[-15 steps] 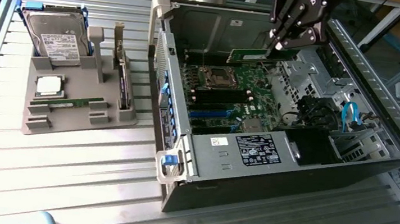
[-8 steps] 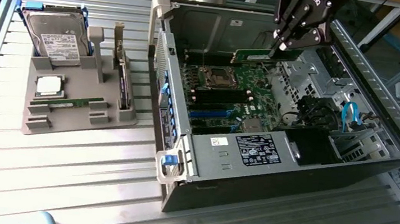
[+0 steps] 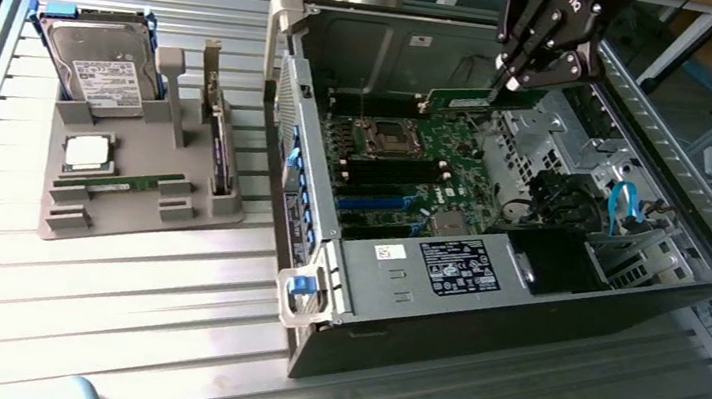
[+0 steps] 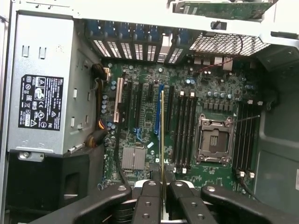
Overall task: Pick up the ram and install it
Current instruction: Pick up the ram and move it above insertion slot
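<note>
Grey holder (image 3: 71, 227) at the exterior view's left. It carries a hard drive (image 3: 96, 69), a CPU chip (image 3: 89, 151) and a second stick (image 3: 129, 182) standing on its long edge in its groove.

Centre: the open computer case (image 3: 475, 339), with the motherboard (image 3: 449, 155) exposed. In the wrist view we note dark memory slots (image 4: 184, 130) running on both sides of the empty processor socket (image 4: 212, 140).

Right: the gripper (image 3: 514, 82) hangs over the case interior, jaws clenched on the ram (image 3: 459, 99). The stick is off the board and above it, not seated in any slot. In the wrist view it sits pinched between the fingers (image 4: 148, 198).

Handling, our judgement:
- Light and stiff for its size, but thin, so it is likely to crack or flex under sideways load.
- The faces are smooth, so it could pivot in a pinch taken at one end.
- Best held across the flat faces near the upper edge, clear of the contact edge and away from the chips.
- Seating force should go straight down its length, not at an angle.

Looks: a long, narrow green strip, reaching from the fingertips toward the exterior view's left. Edge-on from the wrist it is a thin yellow-green line. Label and chips are too small for us to make out.
</note>
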Tool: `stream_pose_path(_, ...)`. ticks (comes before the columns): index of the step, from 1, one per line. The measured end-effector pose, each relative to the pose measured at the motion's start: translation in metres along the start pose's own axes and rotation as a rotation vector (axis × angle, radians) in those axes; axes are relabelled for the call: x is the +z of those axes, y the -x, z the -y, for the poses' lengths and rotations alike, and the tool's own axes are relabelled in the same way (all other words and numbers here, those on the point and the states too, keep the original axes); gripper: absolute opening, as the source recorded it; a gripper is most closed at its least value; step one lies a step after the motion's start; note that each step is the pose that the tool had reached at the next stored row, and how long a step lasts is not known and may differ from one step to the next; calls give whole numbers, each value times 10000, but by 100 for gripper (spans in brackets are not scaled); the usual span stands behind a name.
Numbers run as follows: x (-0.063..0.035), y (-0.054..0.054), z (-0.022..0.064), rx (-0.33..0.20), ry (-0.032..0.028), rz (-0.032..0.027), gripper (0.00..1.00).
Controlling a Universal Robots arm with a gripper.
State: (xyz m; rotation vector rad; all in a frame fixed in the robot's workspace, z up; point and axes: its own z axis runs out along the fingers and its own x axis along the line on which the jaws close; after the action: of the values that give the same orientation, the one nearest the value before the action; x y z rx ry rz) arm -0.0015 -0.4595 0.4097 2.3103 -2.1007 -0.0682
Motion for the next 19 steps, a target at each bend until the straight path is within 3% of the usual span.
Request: stream_pose_path(19, -9, -18, 187, 4, 8, -85, 13)
